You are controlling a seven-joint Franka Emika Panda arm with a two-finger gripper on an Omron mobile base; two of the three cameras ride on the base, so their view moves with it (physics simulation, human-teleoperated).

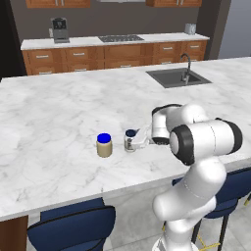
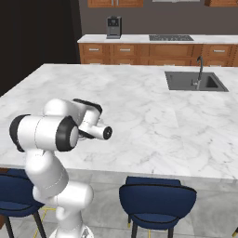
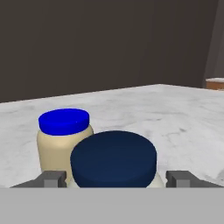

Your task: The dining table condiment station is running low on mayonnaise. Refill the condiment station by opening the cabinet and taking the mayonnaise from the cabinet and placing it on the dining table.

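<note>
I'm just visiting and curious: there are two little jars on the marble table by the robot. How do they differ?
The mayonnaise has a dark navy lid; the tan jar has a bright blue one. The mayonnaise looks whitish and slightly smaller, the tan jar beige and a bit bigger. The mayonnaise sits between the open pincer's fingers, while the tan jar stands apart. Both stand upright on the dining table.

Arm folded at elbow, forearm reaching forward and low. Gripper [image 1: 131, 142] level, jaws spread wide, one finger [image 3: 52, 178] visible on each side.
</note>
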